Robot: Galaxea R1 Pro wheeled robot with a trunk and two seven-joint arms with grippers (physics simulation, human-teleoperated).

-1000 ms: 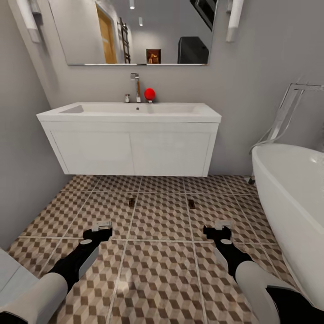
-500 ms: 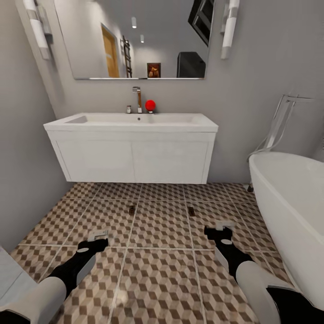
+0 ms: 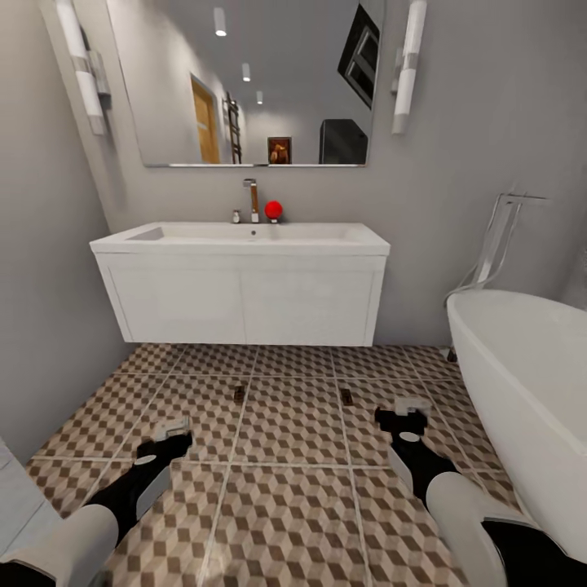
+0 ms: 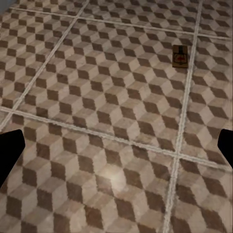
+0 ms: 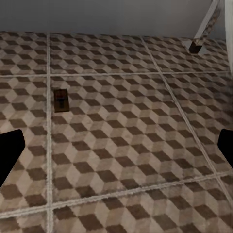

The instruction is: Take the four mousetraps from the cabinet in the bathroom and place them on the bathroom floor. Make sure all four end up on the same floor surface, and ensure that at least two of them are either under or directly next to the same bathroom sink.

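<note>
With two mousetraps lying at lower centre before the sink, both grippers are hanging wide open, empty, advisably clearing them when turning away

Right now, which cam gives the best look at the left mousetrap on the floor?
The left wrist view: the left mousetrap sits large enough there to make out its red marking. In the head view it is just a tiny dark speck on the tiles before the sink. The right wrist view shows the other mousetrap.
</note>
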